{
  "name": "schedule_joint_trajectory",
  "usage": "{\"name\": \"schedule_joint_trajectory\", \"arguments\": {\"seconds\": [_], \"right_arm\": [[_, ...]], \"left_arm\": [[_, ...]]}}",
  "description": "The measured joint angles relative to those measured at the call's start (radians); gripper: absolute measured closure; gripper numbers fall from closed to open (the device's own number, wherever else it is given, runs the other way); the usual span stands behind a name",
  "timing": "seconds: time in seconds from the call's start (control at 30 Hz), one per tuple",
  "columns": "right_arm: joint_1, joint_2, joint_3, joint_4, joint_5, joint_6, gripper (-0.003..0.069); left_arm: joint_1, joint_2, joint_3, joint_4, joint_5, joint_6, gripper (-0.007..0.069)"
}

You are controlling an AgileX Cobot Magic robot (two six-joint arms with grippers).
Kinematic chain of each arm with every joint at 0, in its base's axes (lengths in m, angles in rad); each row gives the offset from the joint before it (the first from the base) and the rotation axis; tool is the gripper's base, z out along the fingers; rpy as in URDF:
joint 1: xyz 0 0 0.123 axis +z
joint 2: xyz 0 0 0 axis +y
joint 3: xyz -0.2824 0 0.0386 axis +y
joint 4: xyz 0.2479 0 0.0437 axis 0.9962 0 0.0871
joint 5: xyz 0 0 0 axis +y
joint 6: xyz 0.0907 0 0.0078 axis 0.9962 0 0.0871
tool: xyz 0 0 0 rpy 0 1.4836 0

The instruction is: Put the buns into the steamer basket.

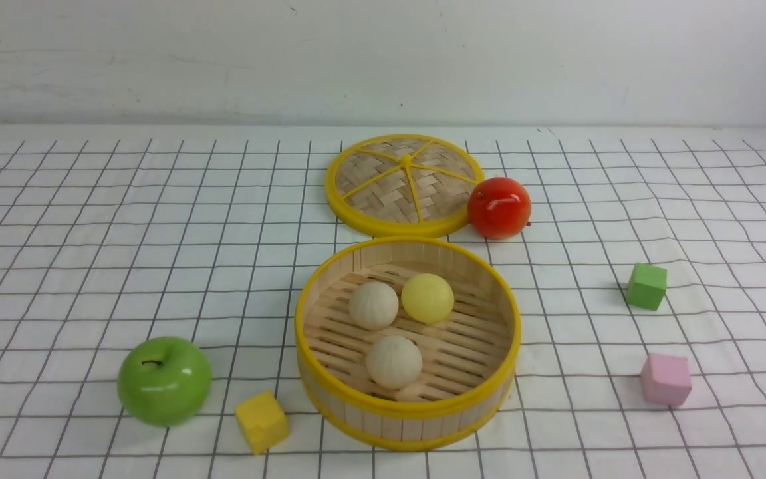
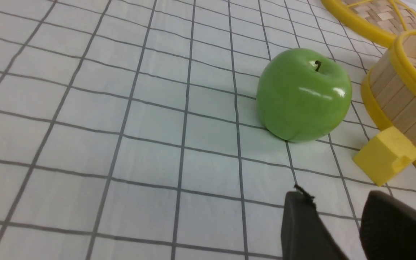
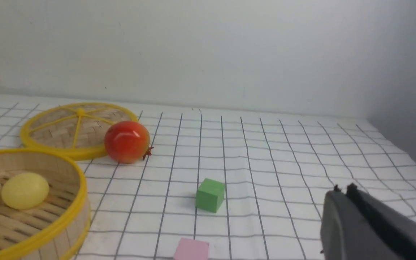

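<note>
The steamer basket (image 1: 407, 407) stands near the middle front of the checked cloth. All three buns lie on its slat floor: two cream ones (image 1: 373, 305) (image 1: 393, 361) and a pale yellow one (image 1: 427, 298). Neither arm shows in the front view. In the left wrist view my left gripper (image 2: 336, 202) hangs open over bare cloth with nothing between its fingers, a short way from the green apple (image 2: 303, 94) and the basket wall (image 2: 403, 104). My right gripper (image 3: 342, 189) is shut and empty, off to the side of the basket (image 3: 78, 195) and its yellow bun (image 3: 25, 190).
The flat woven lid (image 1: 404, 183) lies behind the basket with a red apple (image 1: 499, 207) against its rim. A green apple (image 1: 164, 380) and a yellow cube (image 1: 261, 421) sit front left. A green cube (image 1: 646, 286) and a pink cube (image 1: 666, 379) sit at the right.
</note>
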Motion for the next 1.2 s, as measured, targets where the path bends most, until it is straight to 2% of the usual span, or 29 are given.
{"name": "schedule_joint_trajectory", "arguments": {"seconds": [0.1,0.3,1.2], "right_arm": [[0.0,-0.051,0.174,0.031,-0.054,0.0,0.0658],[0.0,-0.052,0.301,0.078,0.013,-0.001,0.0655],[-0.001,-0.052,0.304,0.102,0.0,-0.003,0.0632]], "left_arm": [[0.0,0.0,0.0,0.0,0.0,0.0,0.0386],[0.0,0.0,0.0,0.0,0.0,0.0,0.0386],[0.0,0.0,0.0,0.0,0.0,0.0,0.0386]]}}
